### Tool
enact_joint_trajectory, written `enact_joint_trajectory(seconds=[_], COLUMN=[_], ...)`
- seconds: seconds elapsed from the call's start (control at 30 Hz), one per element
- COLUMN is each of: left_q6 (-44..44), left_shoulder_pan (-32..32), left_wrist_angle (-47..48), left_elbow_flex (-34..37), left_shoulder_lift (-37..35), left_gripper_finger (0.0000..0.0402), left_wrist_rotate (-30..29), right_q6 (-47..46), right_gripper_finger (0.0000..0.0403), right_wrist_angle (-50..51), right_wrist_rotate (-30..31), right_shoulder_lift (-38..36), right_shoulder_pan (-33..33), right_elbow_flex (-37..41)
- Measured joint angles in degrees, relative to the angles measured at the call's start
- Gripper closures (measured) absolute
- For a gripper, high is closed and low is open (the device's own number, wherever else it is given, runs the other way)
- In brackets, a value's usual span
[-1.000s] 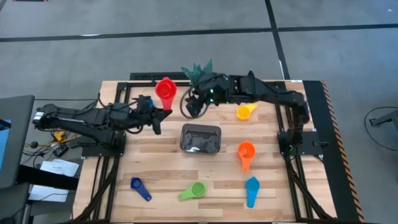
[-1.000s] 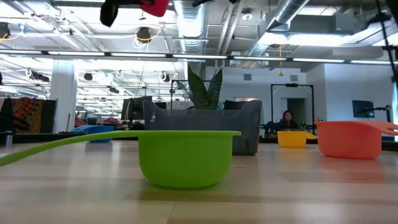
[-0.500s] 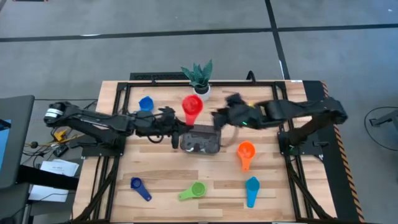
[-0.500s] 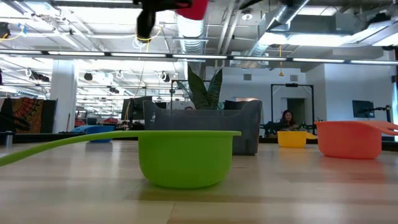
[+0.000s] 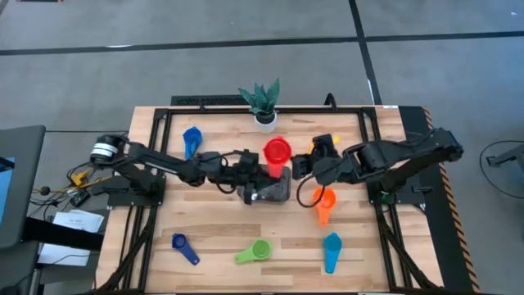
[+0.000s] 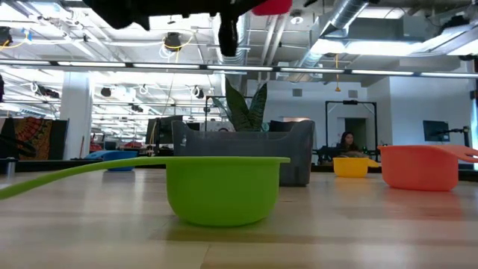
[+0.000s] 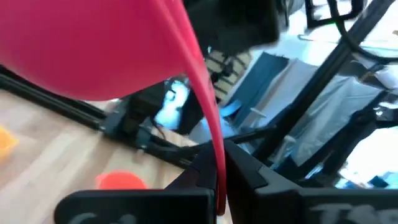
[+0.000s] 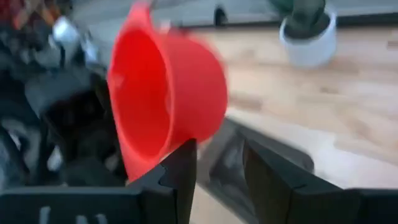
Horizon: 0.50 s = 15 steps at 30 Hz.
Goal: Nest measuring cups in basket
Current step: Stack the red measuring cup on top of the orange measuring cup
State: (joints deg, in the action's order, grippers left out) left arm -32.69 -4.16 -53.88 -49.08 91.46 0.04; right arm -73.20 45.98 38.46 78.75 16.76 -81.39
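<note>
My left gripper [image 5: 255,161] reaches in from the left and is shut on the red measuring cup [image 5: 277,152], which hangs in the air over the far edge of the dark mesh basket [image 5: 266,188]. In the low view the red cup [image 6: 272,6] shows at the top above the basket [image 6: 291,153]. My right gripper [image 5: 303,166] is open just to the right of the red cup [image 8: 168,93], fingers pointing at it and apart from it. The other cups rest on their bases on the table: blue [image 5: 192,138], orange [image 5: 324,201], green [image 5: 254,251], dark blue [image 5: 184,246]. My left gripper [image 7: 219,165] pinches the red cup's flat handle [image 7: 214,149] between its two fingers, coming level from the table's left. The bowl [image 7: 93,43] sticks out beyond the fingertips. The cup is lifted clear of the table and the basket.
A white-potted plant [image 5: 262,105] stands at the far edge. A yellow cup [image 5: 315,147] is partly hidden behind my right arm. Another blue cup [image 5: 332,250] lies at the near right. The green cup [image 6: 224,187] fills the low view's foreground.
My left gripper has carried the red cup from the far left toward the right and near, to above the basket's far edge. My right gripper has drawn away from the plant toward the near side, ending right of the red cup.
</note>
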Motion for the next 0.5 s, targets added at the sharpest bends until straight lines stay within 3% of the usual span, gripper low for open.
enact_joint_trajectory(seconds=[0.27, 0.5], left_q6=[-0.7, -0.6], left_shoulder_pan=[0.4, 0.7], left_wrist_angle=[-0.7, 0.3], left_elbow_flex=[-0.7, -0.7], left_shoulder_lift=[1.6, 1.6], left_gripper_finger=[0.0401, 0.0401], left_wrist_rotate=[-1.3, 1.6], right_q6=[0.8, 3.0], right_gripper_finger=[0.0231, 0.0260], right_wrist_angle=[-6.0, -9.4], right_wrist_rotate=[-2.2, -2.9], right_shoulder_lift=[2.1, 6.0], right_shoulder_pan=[2.1, 1.0], right_elbow_flex=[-0.1, -0.2])
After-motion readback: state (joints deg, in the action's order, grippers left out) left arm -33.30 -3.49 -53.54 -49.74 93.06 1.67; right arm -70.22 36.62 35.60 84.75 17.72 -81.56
